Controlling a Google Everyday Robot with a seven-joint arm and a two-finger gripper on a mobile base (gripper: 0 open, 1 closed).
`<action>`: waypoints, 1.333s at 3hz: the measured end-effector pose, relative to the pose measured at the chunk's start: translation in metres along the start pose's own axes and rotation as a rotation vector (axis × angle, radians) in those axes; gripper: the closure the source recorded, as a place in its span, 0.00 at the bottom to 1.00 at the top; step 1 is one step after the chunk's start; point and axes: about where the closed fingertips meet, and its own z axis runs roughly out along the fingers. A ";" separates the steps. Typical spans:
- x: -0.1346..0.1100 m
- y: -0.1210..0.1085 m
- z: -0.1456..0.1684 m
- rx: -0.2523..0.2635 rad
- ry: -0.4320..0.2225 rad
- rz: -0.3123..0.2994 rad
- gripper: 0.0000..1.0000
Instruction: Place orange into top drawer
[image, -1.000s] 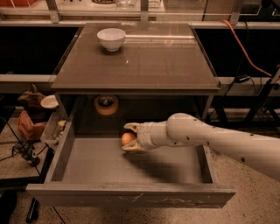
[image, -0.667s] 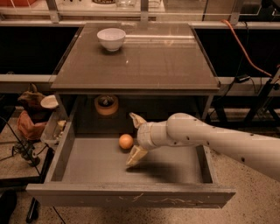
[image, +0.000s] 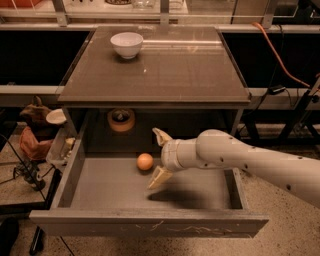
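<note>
1. The end effector (image: 159, 157) hangs inside the top drawer (image: 150, 224), fingers spread wide, holding nothing.
2. The orange (image: 145, 161) rests on the drawer's grey floor, just left of it.

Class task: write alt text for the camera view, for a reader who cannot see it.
An orange lies on the grey floor of the pulled-out top drawer, just beyond the open gripper of a white robot arm reaching in. A white bowl sits on the cabinet top.
</note>
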 end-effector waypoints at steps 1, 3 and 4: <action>0.002 -0.001 -0.059 0.079 0.068 0.061 0.00; -0.027 -0.026 -0.232 0.273 0.311 0.092 0.00; -0.076 -0.042 -0.312 0.371 0.454 0.047 0.00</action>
